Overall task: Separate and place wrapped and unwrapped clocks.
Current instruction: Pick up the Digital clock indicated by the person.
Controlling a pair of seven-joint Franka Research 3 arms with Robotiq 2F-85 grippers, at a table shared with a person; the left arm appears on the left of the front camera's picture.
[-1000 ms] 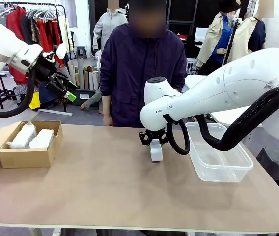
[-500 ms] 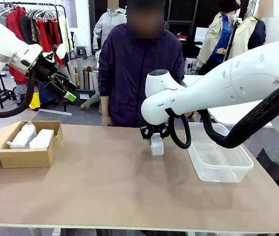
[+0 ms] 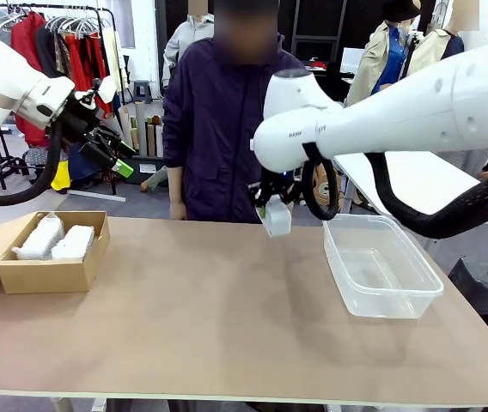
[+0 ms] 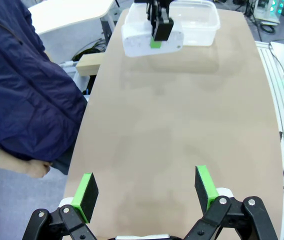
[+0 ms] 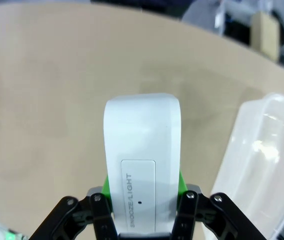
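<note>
A bare white clock [image 3: 277, 222] hangs in the air above the table, left of the clear plastic tub [image 3: 381, 268], with my right gripper [image 3: 271, 206] shut on it. In the right wrist view the clock [image 5: 142, 145] shows a "SNOOZE/LIGHT" button, and the green pads of my right gripper [image 5: 143, 189] press on both its sides. Two wrapped clocks [image 3: 39, 237] [image 3: 73, 242] lie side by side in the brown cardboard box [image 3: 45, 276] at the left. My left gripper [image 3: 112, 156] is raised high above that box. Its jaws [image 4: 146, 192] stand open with nothing between them.
A person in a dark jacket [image 3: 218, 120] stands at the far edge of the table, close behind the held clock. The tub [image 5: 269, 160] is empty. In the left wrist view the clock [image 4: 141, 44] hangs in front of the tub [image 4: 197, 20].
My right gripper has lifted the bare clock from the table surface up into the air. The person shifted slightly left. The left arm has not moved.
</note>
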